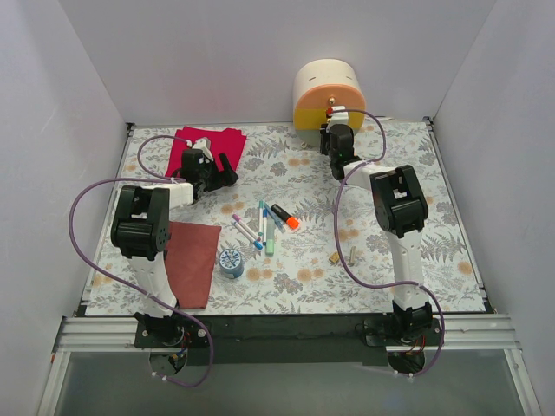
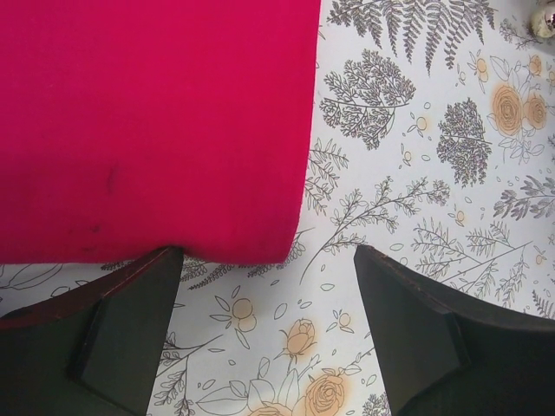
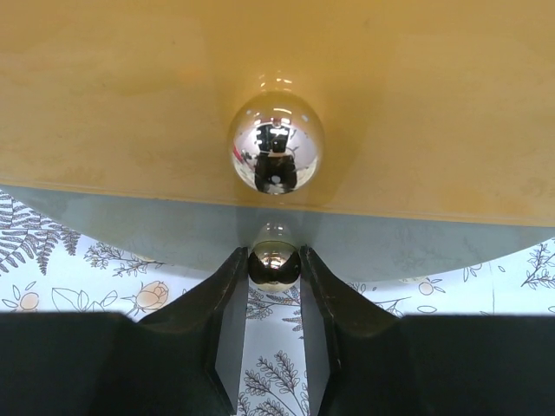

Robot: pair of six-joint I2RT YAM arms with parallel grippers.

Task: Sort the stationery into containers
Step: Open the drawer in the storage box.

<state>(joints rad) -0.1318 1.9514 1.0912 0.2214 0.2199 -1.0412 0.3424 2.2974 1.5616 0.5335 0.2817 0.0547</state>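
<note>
The cream drum cabinet [image 1: 327, 91] stands at the back with an orange drawer [image 1: 328, 92] over a yellow one [image 1: 309, 116]. My right gripper [image 1: 335, 132] is at its base. In the right wrist view the gripper [image 3: 274, 255] is shut on the small shiny knob [image 3: 274, 264] of the grey-green bottom drawer [image 3: 130, 221], under the yellow drawer [image 3: 390, 104] and its knob [image 3: 276, 154]. Several pens [image 1: 260, 224], the highlighter [image 1: 284, 217], the tape roll [image 1: 231, 262] and two tan blocks [image 1: 334, 257] lie mid-table. My left gripper [image 1: 227, 169] is open and empty.
A red folded cloth [image 1: 208, 147] lies at the back left; in the left wrist view the cloth [image 2: 156, 121] touches my left gripper [image 2: 269, 253] at its left finger. A rust-brown cloth [image 1: 191, 260] lies at the front left. White walls enclose the table.
</note>
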